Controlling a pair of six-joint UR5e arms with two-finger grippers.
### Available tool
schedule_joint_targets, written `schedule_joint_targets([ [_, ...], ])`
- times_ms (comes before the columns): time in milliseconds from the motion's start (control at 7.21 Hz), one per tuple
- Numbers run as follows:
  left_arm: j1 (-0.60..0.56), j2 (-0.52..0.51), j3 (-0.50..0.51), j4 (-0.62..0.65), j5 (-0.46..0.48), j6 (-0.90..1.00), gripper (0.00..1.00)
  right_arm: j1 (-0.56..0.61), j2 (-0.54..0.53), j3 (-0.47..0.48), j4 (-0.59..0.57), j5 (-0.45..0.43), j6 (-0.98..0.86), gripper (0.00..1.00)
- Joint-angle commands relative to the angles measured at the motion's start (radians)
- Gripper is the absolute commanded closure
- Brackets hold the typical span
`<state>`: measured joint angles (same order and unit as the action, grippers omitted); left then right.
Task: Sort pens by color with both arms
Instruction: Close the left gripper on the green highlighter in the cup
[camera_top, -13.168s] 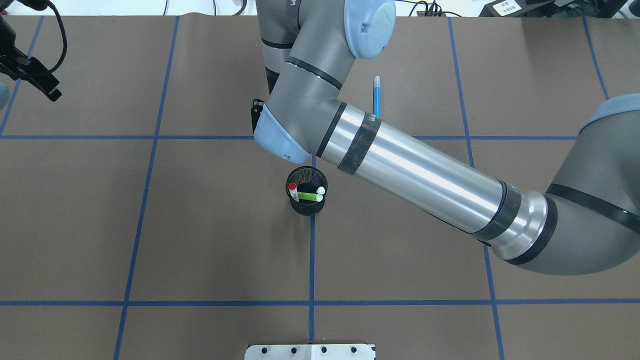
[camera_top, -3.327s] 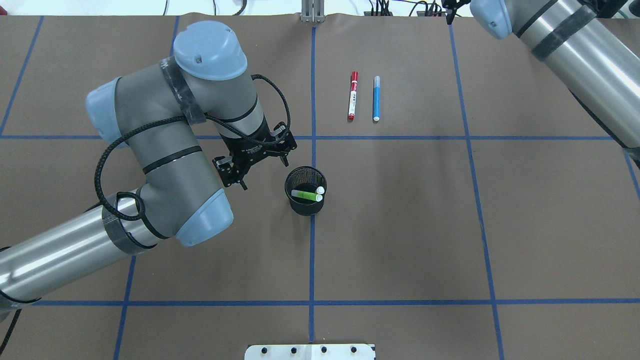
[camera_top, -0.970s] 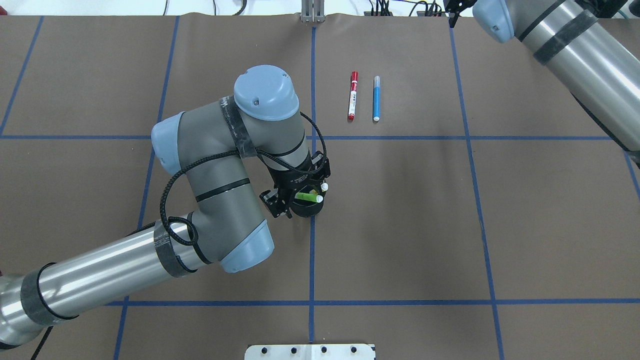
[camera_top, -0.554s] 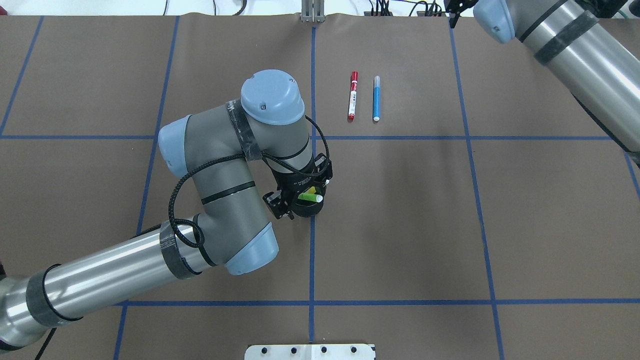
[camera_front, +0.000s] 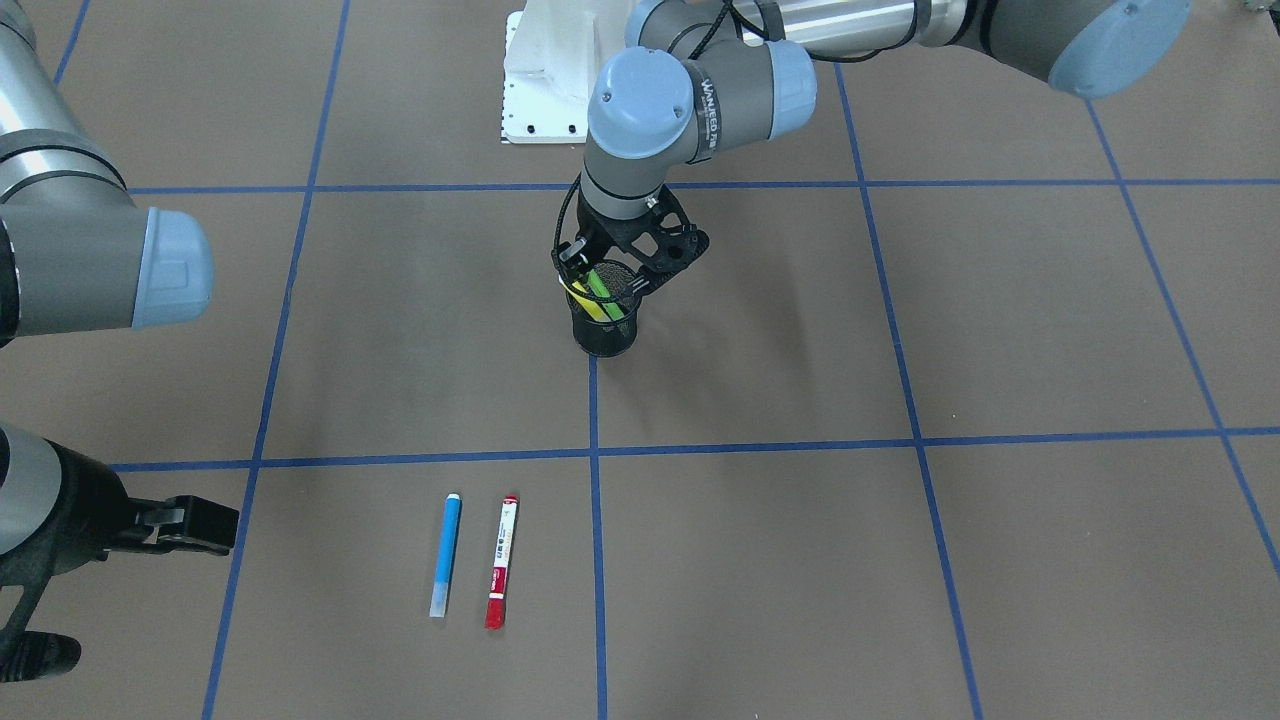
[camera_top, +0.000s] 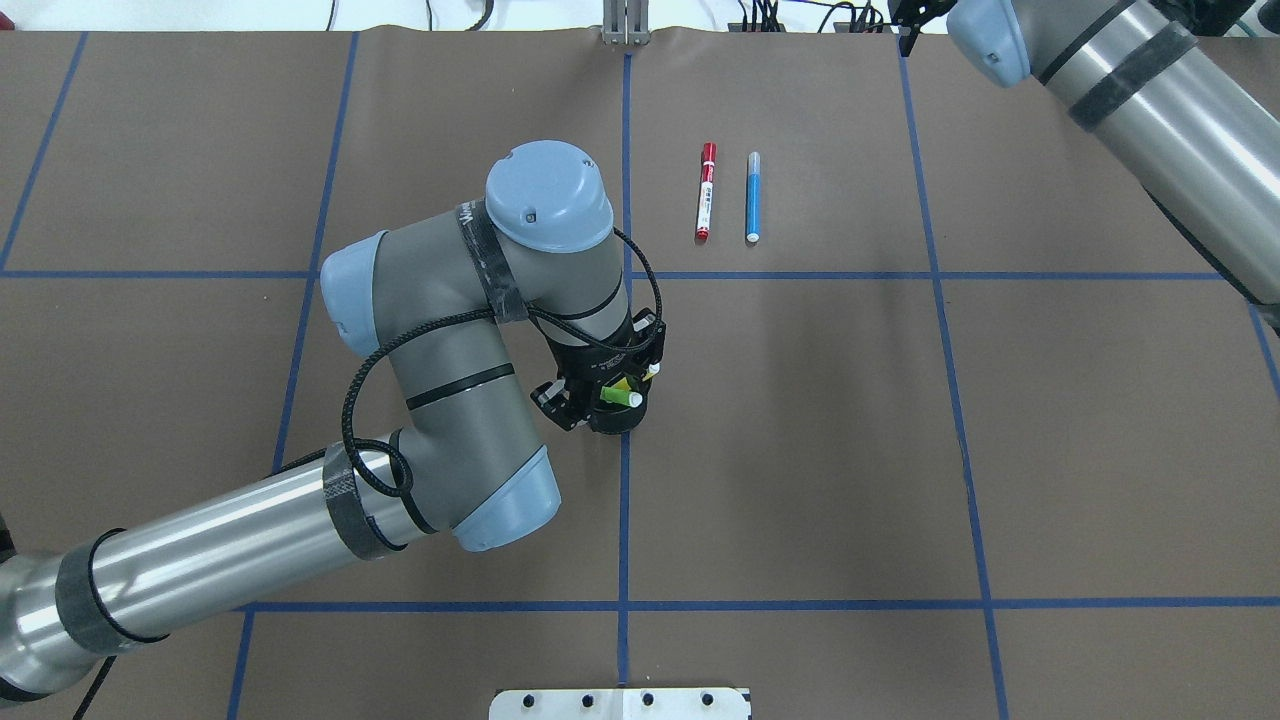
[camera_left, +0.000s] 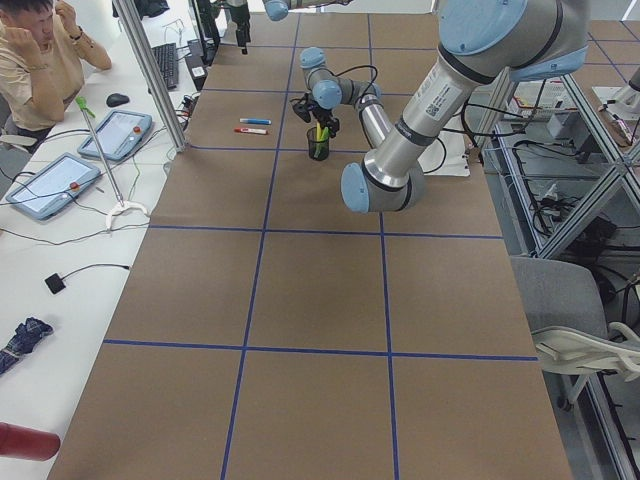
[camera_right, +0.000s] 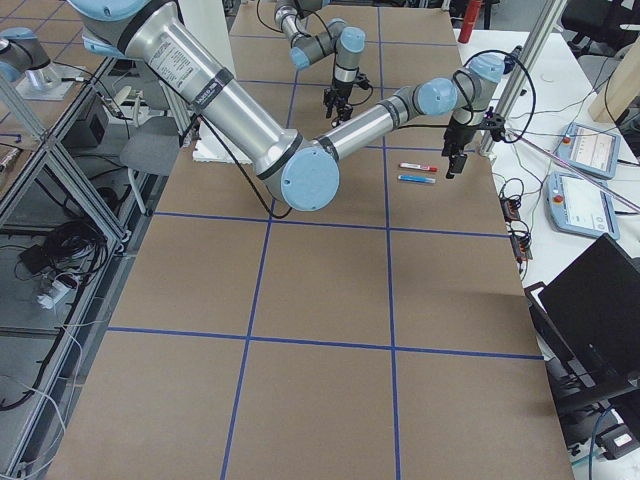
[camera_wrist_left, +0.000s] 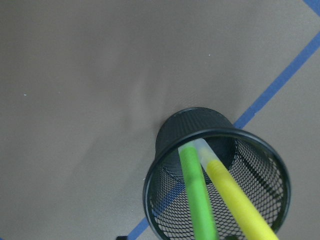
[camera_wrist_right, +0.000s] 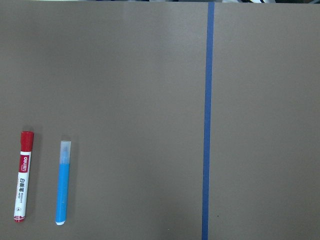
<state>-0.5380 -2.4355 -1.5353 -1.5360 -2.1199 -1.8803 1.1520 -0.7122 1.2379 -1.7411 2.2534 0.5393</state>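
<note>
The black mesh cup (camera_top: 615, 422) stands at the table's middle and holds the green pen (camera_top: 620, 397) and the yellow pen (camera_front: 584, 300), both leaning. My left gripper (camera_top: 605, 376) hangs right over the cup, open, its fingers straddling the pen tops without gripping them. In the left wrist view the green pen (camera_wrist_left: 197, 200) and the yellow pen (camera_wrist_left: 235, 200) reach up out of the cup (camera_wrist_left: 200, 125). The red pen (camera_top: 706, 192) and the blue pen (camera_top: 752, 198) lie side by side on the far mat. My right gripper (camera_front: 190, 525) hovers beyond them, open and empty.
Blue tape lines divide the brown mat (camera_top: 900, 450) into squares. The white pedestal base (camera_top: 620, 704) sits at the near edge. The right arm (camera_top: 1150, 90) crosses the far right corner. An operator (camera_left: 40, 60) sits at the side table with tablets.
My left arm has swung in from the cup's left and now sits over it, shifting slightly right and lower in the last second. The right arm has moved to the far right and, like the pens on the mat, is now still.
</note>
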Motion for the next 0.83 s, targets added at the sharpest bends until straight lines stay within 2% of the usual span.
schedule_joint_targets([
  [0,0.007,-0.002,0.000,-0.016,0.008,0.004,0.53,0.000,0.000,0.000,0.000,0.000,0.001,0.00],
  [693,0.007,-0.004,-0.005,-0.016,0.008,0.006,0.67,0.000,0.000,0.000,0.000,0.000,-0.001,0.00],
])
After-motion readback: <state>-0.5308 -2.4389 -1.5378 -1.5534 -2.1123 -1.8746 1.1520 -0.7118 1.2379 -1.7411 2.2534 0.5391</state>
